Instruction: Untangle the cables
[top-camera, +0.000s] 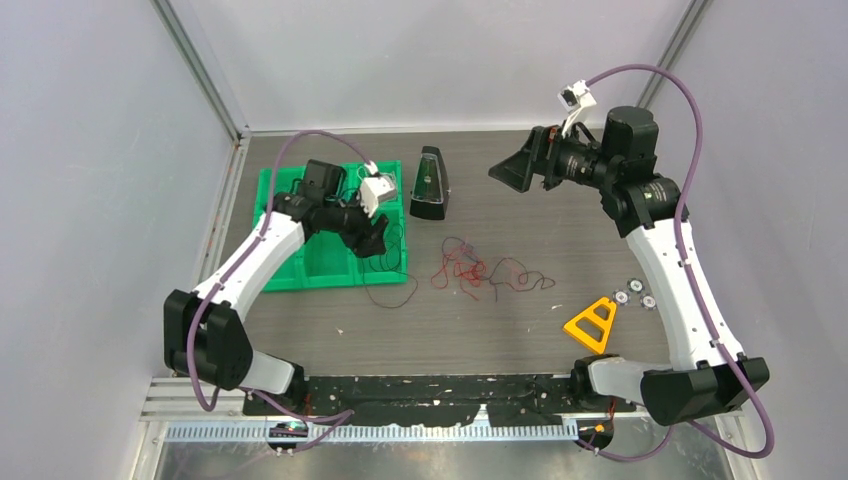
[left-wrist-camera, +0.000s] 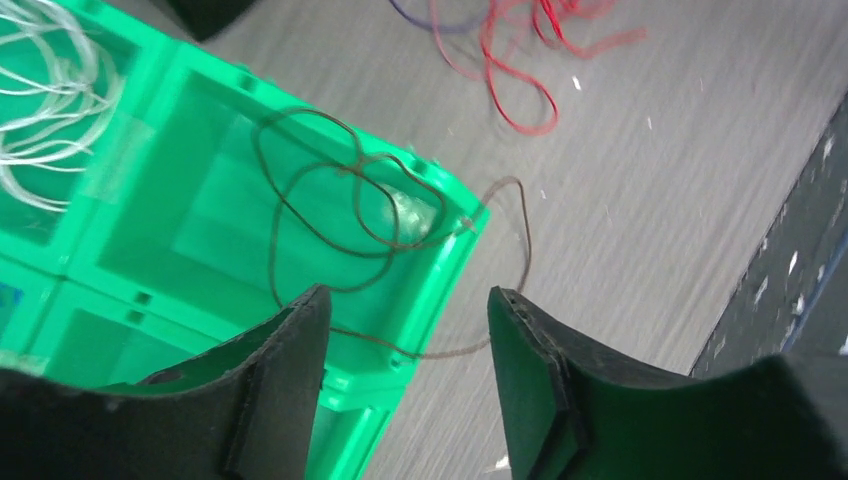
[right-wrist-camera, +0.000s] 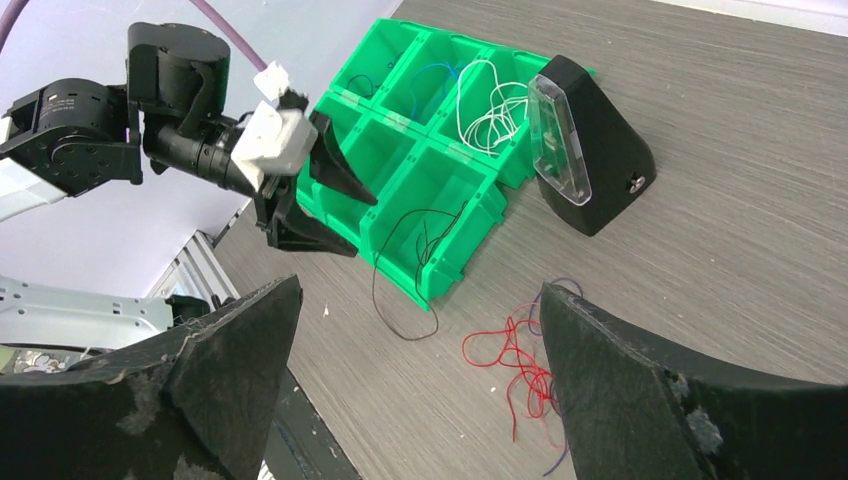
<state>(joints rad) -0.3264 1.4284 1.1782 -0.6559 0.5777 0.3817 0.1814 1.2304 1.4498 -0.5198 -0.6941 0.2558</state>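
A thin brown cable (left-wrist-camera: 345, 170) lies coiled in the near right bin of the green tray (top-camera: 290, 270). One loop of it hangs over the rim onto the table (right-wrist-camera: 410, 338). My left gripper (top-camera: 378, 240) is open and empty just above that bin corner, with the cable below and between its fingers (left-wrist-camera: 285, 380). A tangle of red and purple cables (top-camera: 472, 270) lies on the table right of the tray and shows in the right wrist view (right-wrist-camera: 530, 378). My right gripper (top-camera: 510, 170) is open, empty and raised well above the table at the back right.
A black wedge-shaped box (top-camera: 430, 185) stands behind the tangle. White cable (right-wrist-camera: 490, 105) and blue cable (right-wrist-camera: 430, 75) lie in the far bins. A yellow triangle (top-camera: 592, 325) and small round parts (top-camera: 635, 295) lie at the right.
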